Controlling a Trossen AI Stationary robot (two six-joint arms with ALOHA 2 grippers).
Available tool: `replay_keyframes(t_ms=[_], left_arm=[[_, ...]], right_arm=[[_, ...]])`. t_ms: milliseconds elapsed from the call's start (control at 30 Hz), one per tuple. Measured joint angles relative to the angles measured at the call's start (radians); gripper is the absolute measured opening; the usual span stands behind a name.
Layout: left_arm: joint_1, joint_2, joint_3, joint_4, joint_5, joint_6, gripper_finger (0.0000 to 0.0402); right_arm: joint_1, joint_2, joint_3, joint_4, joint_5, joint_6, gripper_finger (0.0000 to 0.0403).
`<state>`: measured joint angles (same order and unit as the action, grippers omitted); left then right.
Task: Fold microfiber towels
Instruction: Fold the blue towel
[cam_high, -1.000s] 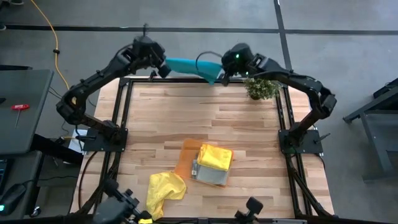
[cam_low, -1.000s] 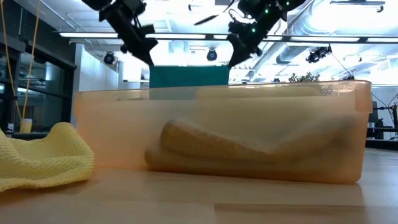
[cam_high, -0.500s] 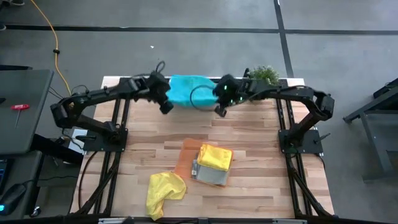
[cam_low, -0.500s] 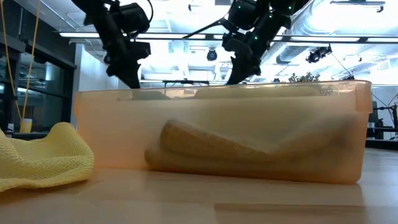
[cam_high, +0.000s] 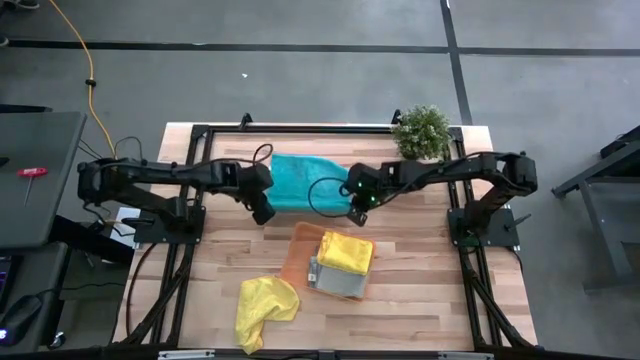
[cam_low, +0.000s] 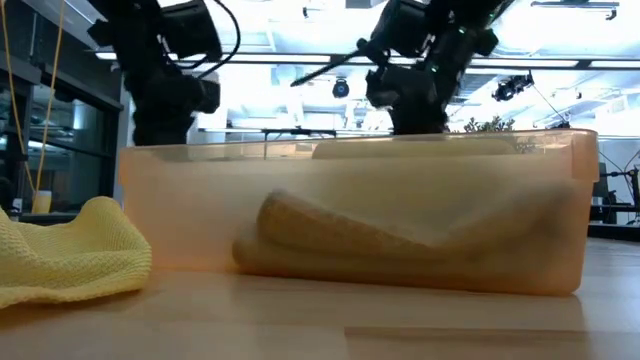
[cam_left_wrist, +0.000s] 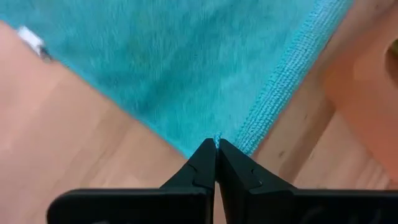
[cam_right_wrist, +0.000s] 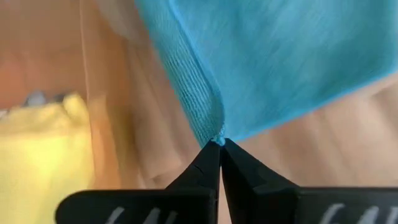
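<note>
While pinched at corners, teal towel (cam_high: 303, 180) is held up at its near edge, long axis left-right.

Two robot arms, one teal towel (cam_high: 305, 180), two yellow towels (cam_high: 265, 305) (cam_high: 346, 253), one grey towel (cam_high: 335, 283), one orange tray (cam_high: 300, 250) and one potted plant (cam_high: 421, 131) are visible.

The spread towel (cam_high: 303, 181) is held up at its near edge, toward the table's far edge, between the left gripper (cam_high: 265, 214) and the right gripper (cam_high: 356, 210), each at 1 near corner. The plant (cam_high: 421, 132) stands at the far right corner. Nearer the front sits the tray (cam_high: 299, 246), with a folded towel (cam_high: 345, 253) on top of another (cam_high: 335, 284). A crumpled towel (cam_high: 264, 306) lies left of the tray.
</note>
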<state>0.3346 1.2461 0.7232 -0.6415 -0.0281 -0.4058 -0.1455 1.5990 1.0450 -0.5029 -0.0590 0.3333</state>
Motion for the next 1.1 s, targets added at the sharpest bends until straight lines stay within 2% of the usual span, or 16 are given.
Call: replay_keyframes(t_ms=[167, 300, 400, 500, 600, 733, 833, 1100], left_arm=[[0.110, -0.002, 0.112, 0.012, -0.038, 0.143, 0.0000], [0.288, -0.002, 0.224, 0.082, -0.093, 0.301, 0.0000], [0.454, 0.021, 0.320, 0.168, -0.089, 0.399, 0.0000], [0.602, 0.095, 0.445, 0.207, -0.040, 0.503, 0.0000], [0.694, 0.178, 0.591, 0.204, -0.009, 0.602, 0.0000], [0.748, 0.233, 0.749, 0.189, -0.044, 0.629, 0.0000], [0.759, 0.234, 0.786, 0.193, -0.051, 0.643, 0.0000], [0.700, 0.238, 0.783, -0.009, -0.017, 0.625, 0.0000]], right_arm=[[-0.101, -0.002, 0.139, -0.067, 0.120, -0.130, 0.0000], [-0.253, -0.002, 0.269, -0.092, 0.208, -0.278, 0.0000], [-0.395, 0.019, 0.388, -0.097, 0.278, -0.416, 0.0000], [-0.524, 0.070, 0.539, -0.111, 0.266, -0.497, 0.0000], [-0.591, 0.116, 0.696, -0.121, 0.260, -0.563, 0.0000], [-0.625, 0.155, 0.878, -0.136, 0.321, -0.603, 0.0001], [-0.623, 0.172, 0.950, -0.199, 0.332, -0.611, 0.0001], [-0.584, 0.185, 0.880, -0.326, 0.289, -0.553, 0.0001]])
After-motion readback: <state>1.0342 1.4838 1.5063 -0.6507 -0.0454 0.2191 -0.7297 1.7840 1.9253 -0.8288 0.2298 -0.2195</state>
